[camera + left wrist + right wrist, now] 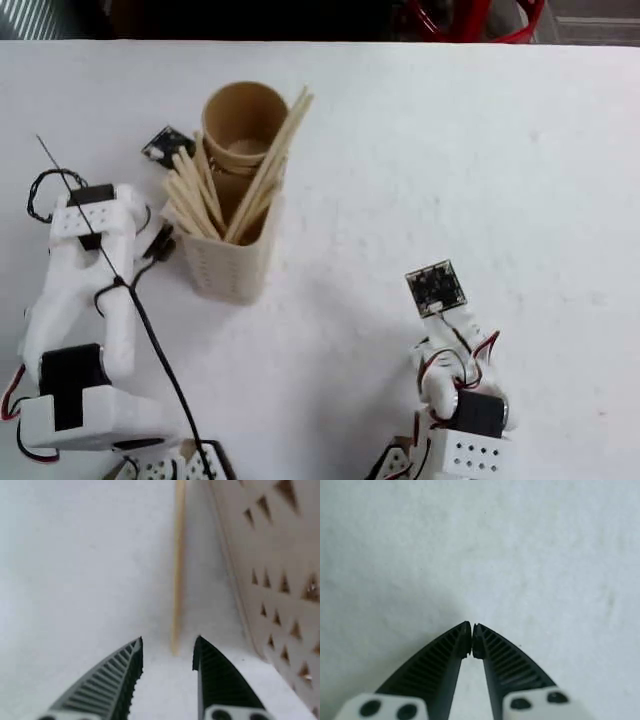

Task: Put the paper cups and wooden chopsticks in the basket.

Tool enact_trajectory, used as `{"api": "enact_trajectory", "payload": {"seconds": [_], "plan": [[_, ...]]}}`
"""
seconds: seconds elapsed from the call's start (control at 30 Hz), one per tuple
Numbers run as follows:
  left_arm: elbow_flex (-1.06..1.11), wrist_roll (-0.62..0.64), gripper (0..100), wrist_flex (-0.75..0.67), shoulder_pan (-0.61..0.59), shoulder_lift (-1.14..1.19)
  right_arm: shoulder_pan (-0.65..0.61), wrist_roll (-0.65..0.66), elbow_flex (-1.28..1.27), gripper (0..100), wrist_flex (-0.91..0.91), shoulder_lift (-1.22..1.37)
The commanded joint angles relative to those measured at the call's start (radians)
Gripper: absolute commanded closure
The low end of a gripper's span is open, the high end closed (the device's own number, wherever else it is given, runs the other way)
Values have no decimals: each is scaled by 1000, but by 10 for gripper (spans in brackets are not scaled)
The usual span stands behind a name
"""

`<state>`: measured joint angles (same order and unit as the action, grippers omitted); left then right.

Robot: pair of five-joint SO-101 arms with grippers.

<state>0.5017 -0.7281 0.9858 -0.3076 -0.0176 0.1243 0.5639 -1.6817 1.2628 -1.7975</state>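
Observation:
A beige perforated basket (232,262) stands left of the table's middle. Stacked paper cups (245,122) and several wooden chopsticks (262,178) stick up out of it. In the left wrist view one chopstick (177,580) lies flat on the table along the basket wall (272,575). My left gripper (169,642) is open just above the table, with that chopstick's near end between its fingertips. My right gripper (471,632) is shut on nothing over bare table. The left arm (90,260) stands close beside the basket, the right arm (455,390) folded at the front right.
A black cable (150,340) runs from the left arm toward the front edge. White table stretches to the right of the basket. Red objects (460,18) lie beyond the far edge.

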Motion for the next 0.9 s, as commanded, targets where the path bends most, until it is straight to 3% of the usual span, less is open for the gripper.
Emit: {"api": "enact_trajectory", "payload": {"seconds": [0.0,0.13,0.27,0.43,0.57,0.67,0.87], "plan": [[-8,94,823,-40,13,-5,4,3,-9,980,-16,-7],[-8,124,823,-44,-18,-5,4,3,-9,980,-16,-7],[-9,305,823,-37,-71,-13,4,3,-9,980,-16,-7],[-80,554,823,-54,-225,-70,4,3,-9,980,-16,-7],[-204,568,823,11,-275,-219,4,3,-9,980,-16,-7],[-344,569,820,150,-249,-381,4,3,-9,980,-16,-7],[-572,568,766,437,-56,-656,4,3,-9,980,-16,-7]]}}
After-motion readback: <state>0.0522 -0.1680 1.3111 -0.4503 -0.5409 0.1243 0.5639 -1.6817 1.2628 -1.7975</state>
